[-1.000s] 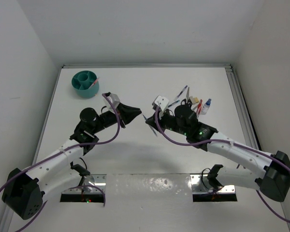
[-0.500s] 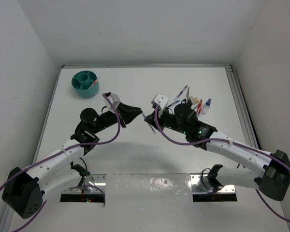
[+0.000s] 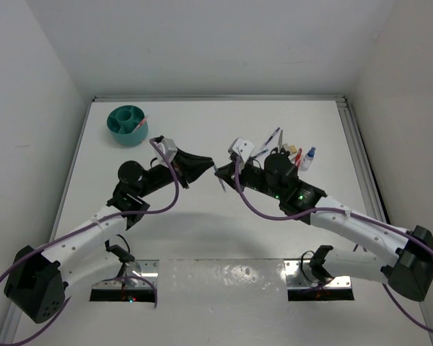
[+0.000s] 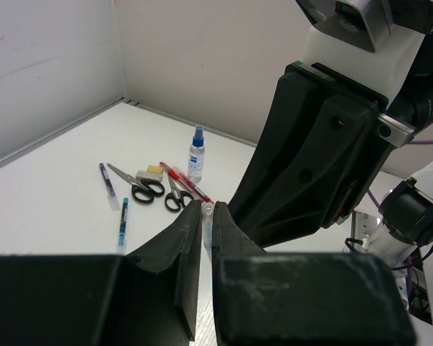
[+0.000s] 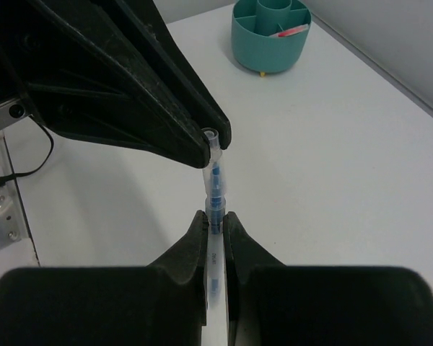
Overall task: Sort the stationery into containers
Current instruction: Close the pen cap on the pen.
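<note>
A blue pen with a clear cap [image 5: 214,189] is held in the air between both grippers. My right gripper [image 5: 215,218] is shut on its barrel. My left gripper [image 4: 208,213] is shut on the clear cap end [image 4: 208,210]. In the top view the two grippers, left [image 3: 210,166] and right [image 3: 219,174], meet tip to tip over the table's middle. The round teal organiser [image 3: 126,124] stands at the far left with a red pen [image 3: 142,121] in it; it also shows in the right wrist view [image 5: 270,43].
Loose stationery lies at the far right: two black-handled scissors [image 4: 143,187], a red pen [image 4: 184,180], a beige block [image 4: 153,171], a blue-capped bottle [image 4: 195,153], a purple pen [image 4: 107,184] and a blue pen [image 4: 121,223]. White walls enclose the table.
The two grippers are still together. The right one raised the pen a little, and the left fingers still hold its cap end.
</note>
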